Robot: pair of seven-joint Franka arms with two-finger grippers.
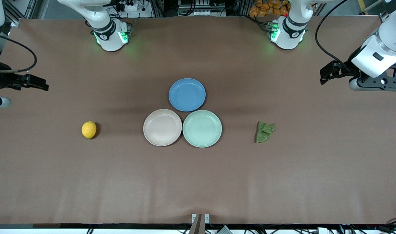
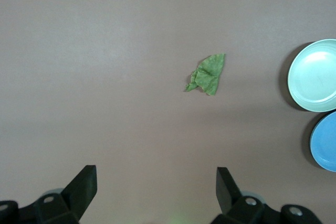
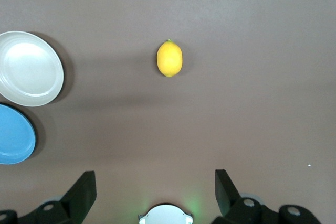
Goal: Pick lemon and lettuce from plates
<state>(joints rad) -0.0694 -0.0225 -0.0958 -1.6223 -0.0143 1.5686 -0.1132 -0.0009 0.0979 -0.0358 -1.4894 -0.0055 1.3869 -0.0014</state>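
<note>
The lemon (image 1: 89, 130) (image 3: 169, 59) lies on the bare table toward the right arm's end, apart from the plates. The lettuce (image 1: 264, 132) (image 2: 206, 74) lies on the table toward the left arm's end. The beige-pink plate (image 1: 162, 127) (image 3: 29, 68) and the mint green plate (image 1: 202, 128) (image 2: 314, 75) touch side by side mid-table, both empty. My left gripper (image 1: 326, 75) (image 2: 156, 179) hangs open over the table's left-arm end. My right gripper (image 1: 42, 86) (image 3: 155, 182) hangs open over the right-arm end. Neither holds anything.
An empty blue plate (image 1: 187, 94) (image 2: 325, 142) (image 3: 13, 135) sits against the two plates, farther from the front camera. The right arm's base (image 1: 111, 35) (image 3: 165, 214) and the left arm's base (image 1: 287, 32) stand at the table's back edge.
</note>
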